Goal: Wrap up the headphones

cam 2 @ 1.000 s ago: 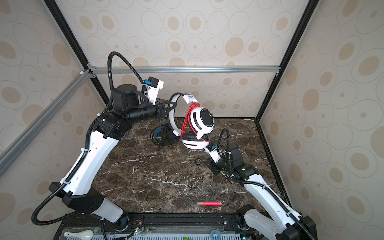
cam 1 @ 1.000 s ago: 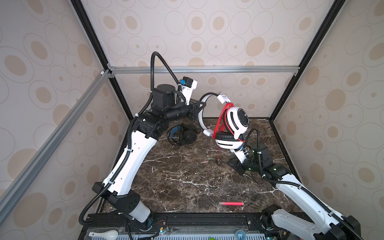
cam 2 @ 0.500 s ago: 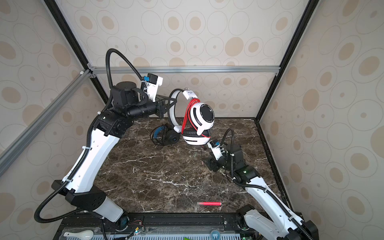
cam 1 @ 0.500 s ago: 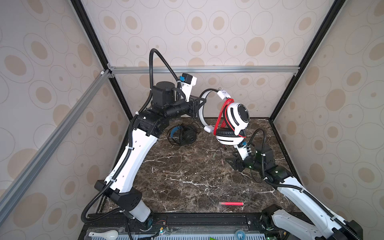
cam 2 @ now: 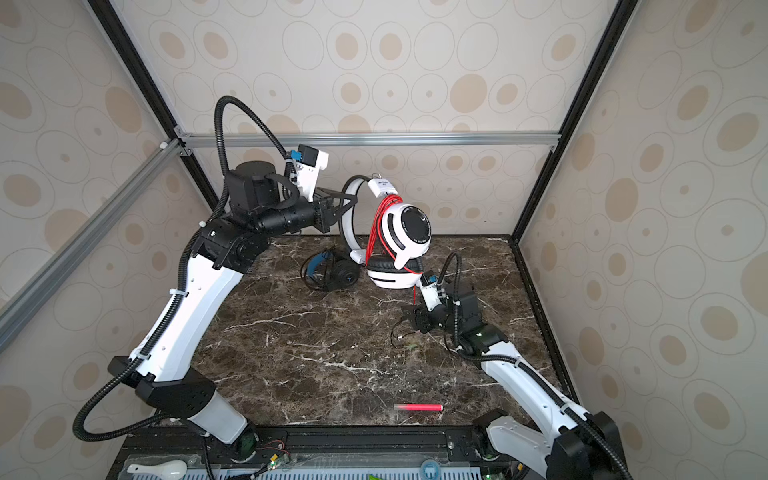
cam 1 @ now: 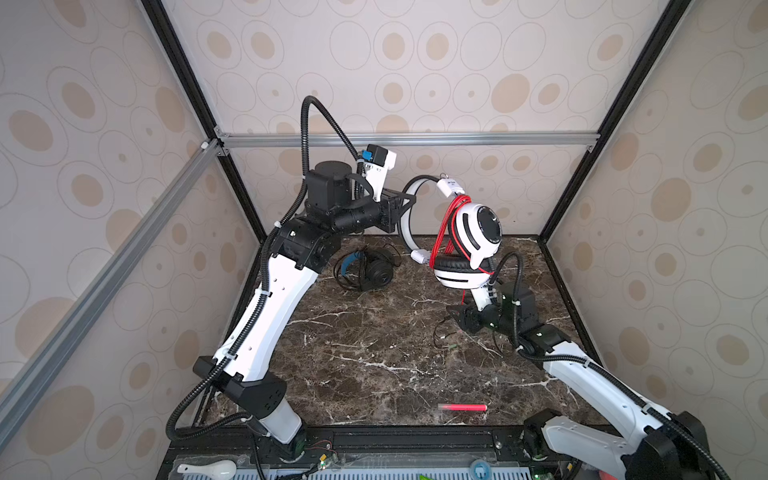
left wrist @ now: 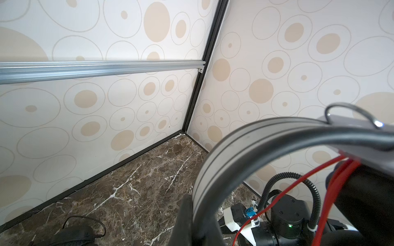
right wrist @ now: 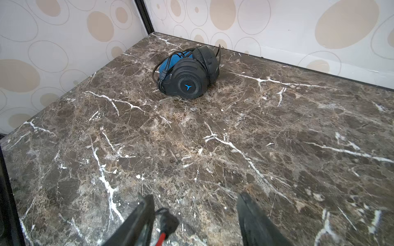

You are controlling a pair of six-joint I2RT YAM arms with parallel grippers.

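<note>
My left gripper (cam 1: pixel 405 204) (cam 2: pixel 351 204) is shut on the headband (left wrist: pixel 234 149) of the white headphones (cam 1: pixel 478 232) (cam 2: pixel 407 232) and holds them high above the back of the table. The thin red cable (cam 1: pixel 442 232) (cam 2: pixel 376 224) is looped several times round the band above the cups, and its tail hangs down toward the table. My right gripper (cam 1: pixel 455 319) (cam 2: pixel 412 320) (right wrist: pixel 195 197) stands open low over the marble, below the white cups. The cable's black plug (right wrist: pixel 168 219) lies beside one finger, not gripped. The black headphones (cam 1: pixel 370 270) (cam 2: pixel 334 272) (right wrist: pixel 187 76) lie at the back, their cable bundled round them.
A red pen (cam 1: pixel 462 407) (cam 2: pixel 417 407) lies near the table's front edge. Patterned walls close in three sides, with a metal rail (cam 1: pixel 407 139) across the back. A white spoon (cam 1: pixel 208 468) rests on the front ledge.
My right gripper has moved closer to the red cable. The left arm has raised the white headphones slightly.
</note>
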